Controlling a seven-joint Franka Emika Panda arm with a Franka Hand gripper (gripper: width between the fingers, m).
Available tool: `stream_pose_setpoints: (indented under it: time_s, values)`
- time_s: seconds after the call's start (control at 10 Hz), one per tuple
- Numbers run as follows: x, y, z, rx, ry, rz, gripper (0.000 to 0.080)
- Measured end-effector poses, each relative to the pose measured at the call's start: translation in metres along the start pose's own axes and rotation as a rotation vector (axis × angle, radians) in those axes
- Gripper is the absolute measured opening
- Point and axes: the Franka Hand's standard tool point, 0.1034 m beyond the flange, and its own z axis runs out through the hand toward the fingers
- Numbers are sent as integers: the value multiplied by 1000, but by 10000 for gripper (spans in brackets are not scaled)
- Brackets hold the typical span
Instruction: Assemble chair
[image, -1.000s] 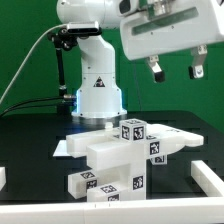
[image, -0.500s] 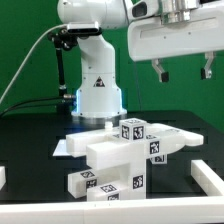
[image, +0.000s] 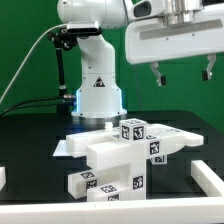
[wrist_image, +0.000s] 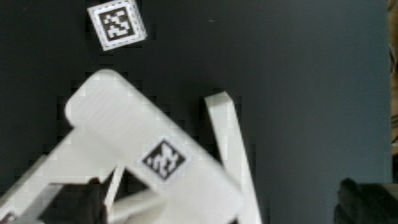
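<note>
The chair parts (image: 128, 152) are matte white blocks with black-and-white tags, stacked in a cluster at the middle of the black table. Another tagged block (image: 100, 184) lies in front of the cluster. My gripper (image: 182, 71) hangs high above the table, above and to the exterior view's right of the cluster, open and empty. In the wrist view a white tagged part (wrist_image: 151, 150) lies below the gripper (wrist_image: 222, 205), with the dark fingers (wrist_image: 63, 205) spread wide at either side.
The robot base (image: 97, 95) stands behind the parts. A flat white sheet (image: 66, 145) lies left of the cluster. White table-edge pieces sit at the exterior view's right (image: 208, 180) and left (image: 3, 178). A single marker tag (wrist_image: 118, 22) lies on the black table.
The gripper has moved toward the exterior view's right and slightly down over the last second, staying open. The chair parts have not moved.
</note>
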Motion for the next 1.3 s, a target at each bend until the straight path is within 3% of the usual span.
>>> stream_pose_setpoints:
  time_s: [0.2,0.3,0.7,0.9,1.3]
  values:
    - [-23,26,30,-35,-1,5,649]
    - [-27,34,41,-43,8,14,649]
    - [-25,31,42,-41,18,9,649]
    - [-25,48,78,-65,87,-22,649]
    - [-7,38,103,-83,114,-32,649]
